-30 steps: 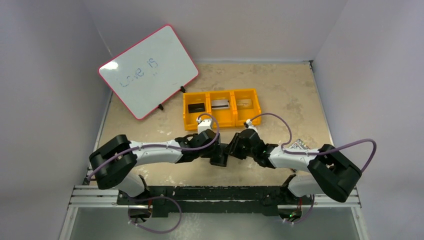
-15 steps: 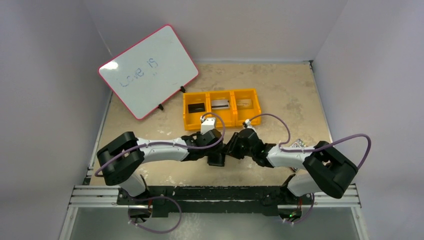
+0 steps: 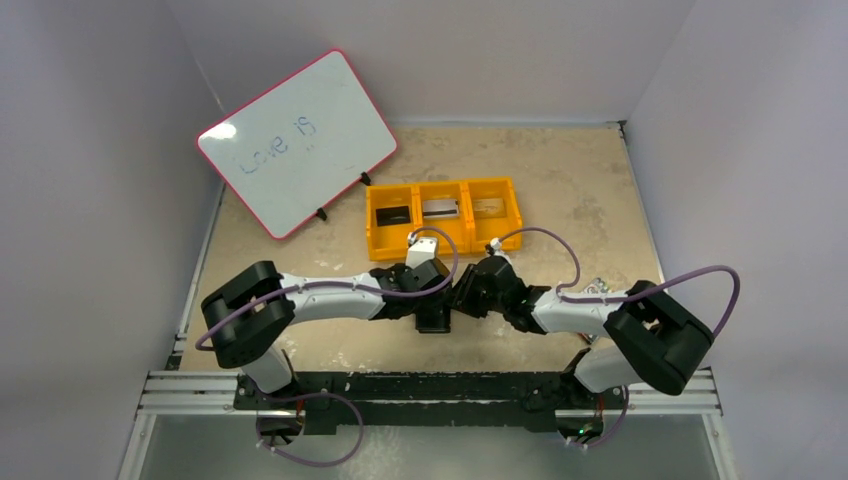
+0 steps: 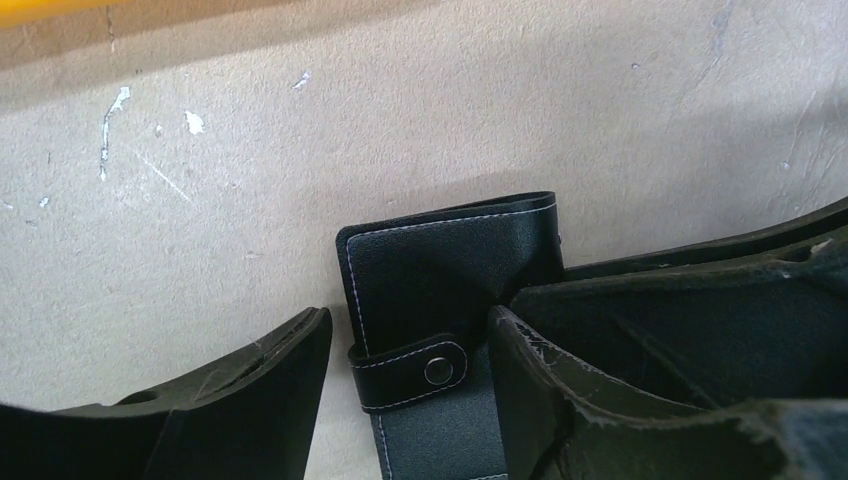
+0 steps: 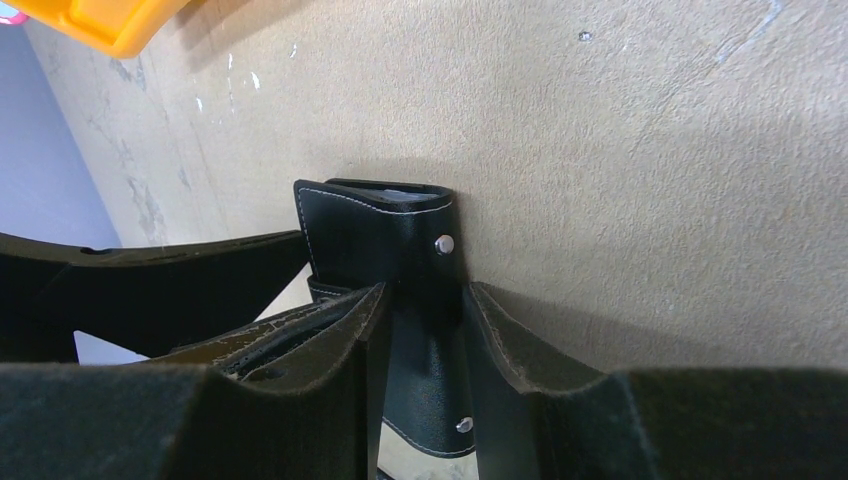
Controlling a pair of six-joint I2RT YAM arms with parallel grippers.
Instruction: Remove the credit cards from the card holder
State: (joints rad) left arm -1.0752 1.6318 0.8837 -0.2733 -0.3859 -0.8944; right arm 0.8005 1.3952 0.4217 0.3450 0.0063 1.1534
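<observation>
So the card holder (image 4: pixel 450 255) is found lying on the worktop (image 3: pixel 560 180), right where both claws meet. It's folded shut, with the snap tab (image 4: pixel 410 372) buttoned across its cover. The left claw (image 4: pixel 408 330) is seen with its fingers apart and the holder sat between them. One finger looks pressed up against the holder's edge, and a thin strip of bare worktop is left showing between the other finger and the stitched side, so nothing is really being squeezed there. The right claw (image 5: pixel 422 295) is a different story: its two fingers are closed snug on a black flap of the holder, with a little metal stud visible just past the fingertips and another further back between them. A pale sliver can be made out inside the fold beyond the right claw's tips, but what it is can't be told. Out past both claws, an orange tray (image 3: pixel 443 187) is parked, and credit cards (image 3: pixel 440 209) are laid in its three compartments: dark, silvery, pale. Further off beyond the left claw, a whiteboard (image 3: pixel 297 143) is propped up.
</observation>
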